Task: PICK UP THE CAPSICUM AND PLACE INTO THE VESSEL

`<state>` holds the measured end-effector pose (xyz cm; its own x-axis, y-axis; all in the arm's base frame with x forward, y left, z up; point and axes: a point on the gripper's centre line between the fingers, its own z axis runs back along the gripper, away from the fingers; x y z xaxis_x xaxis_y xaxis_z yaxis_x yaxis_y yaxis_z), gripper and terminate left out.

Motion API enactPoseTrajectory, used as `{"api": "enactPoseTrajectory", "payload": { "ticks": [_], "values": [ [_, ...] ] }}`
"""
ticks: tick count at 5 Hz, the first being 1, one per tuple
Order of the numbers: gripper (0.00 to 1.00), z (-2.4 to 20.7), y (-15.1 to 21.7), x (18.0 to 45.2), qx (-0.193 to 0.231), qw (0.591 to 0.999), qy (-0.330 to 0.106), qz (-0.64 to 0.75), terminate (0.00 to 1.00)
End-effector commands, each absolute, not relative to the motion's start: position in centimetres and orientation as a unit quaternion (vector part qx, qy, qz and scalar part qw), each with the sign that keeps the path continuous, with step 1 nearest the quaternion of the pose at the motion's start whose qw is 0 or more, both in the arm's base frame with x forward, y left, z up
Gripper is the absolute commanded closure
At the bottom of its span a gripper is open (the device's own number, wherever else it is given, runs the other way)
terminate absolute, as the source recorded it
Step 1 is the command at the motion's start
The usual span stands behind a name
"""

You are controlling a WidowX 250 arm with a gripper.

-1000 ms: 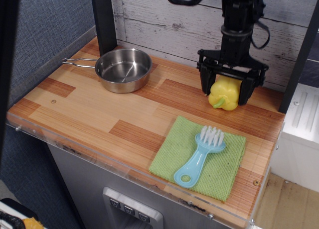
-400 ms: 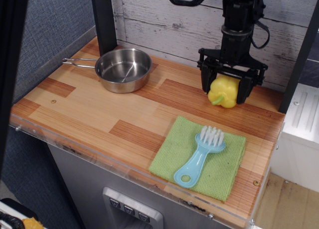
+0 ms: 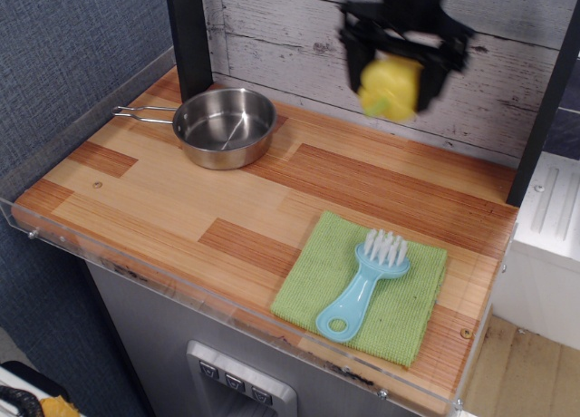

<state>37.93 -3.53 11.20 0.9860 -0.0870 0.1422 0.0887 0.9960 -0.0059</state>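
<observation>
The yellow capsicum [image 3: 390, 87] hangs in the air at the back right, well above the wooden table, blurred by motion. My black gripper [image 3: 395, 77] is shut on it, one finger on each side. The vessel [image 3: 224, 126], a shiny round steel pan with a thin wire handle pointing left, stands empty at the back left of the table. The capsicum is to the right of the vessel and higher than it.
A green cloth [image 3: 367, 286] lies at the front right with a light blue brush [image 3: 366, 278] on it. A black post [image 3: 188, 36] stands behind the vessel. A clear rim [image 3: 181, 290] runs along the table's front edge.
My gripper has lifted the capsicum off the table and carried it up and a little to the left, toward the vessel's side. The vessel, cloth and brush have not moved.
</observation>
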Motion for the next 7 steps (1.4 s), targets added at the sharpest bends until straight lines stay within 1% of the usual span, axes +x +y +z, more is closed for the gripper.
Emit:
{"api": "enactPoseTrajectory", "payload": {
  "ticks": [1,2,3,4,5,7],
  "values": [
    [1.00,14.1,4.2,34.1,0.015,0.994,-0.104,0.004,0.00],
    [1.00,13.1,7.4,32.3,0.023,0.994,-0.102,0.031,0.00],
    [1.00,11.3,9.7,32.0,0.037,0.994,-0.091,0.047,0.00],
    [1.00,9.7,10.7,33.0,0.044,0.995,-0.078,0.040,0.00],
    [1.00,8.2,10.5,34.2,0.043,0.997,-0.062,0.029,0.00],
    [1.00,6.7,11.2,36.2,0.045,0.997,-0.047,0.028,0.00]
  ]
}}
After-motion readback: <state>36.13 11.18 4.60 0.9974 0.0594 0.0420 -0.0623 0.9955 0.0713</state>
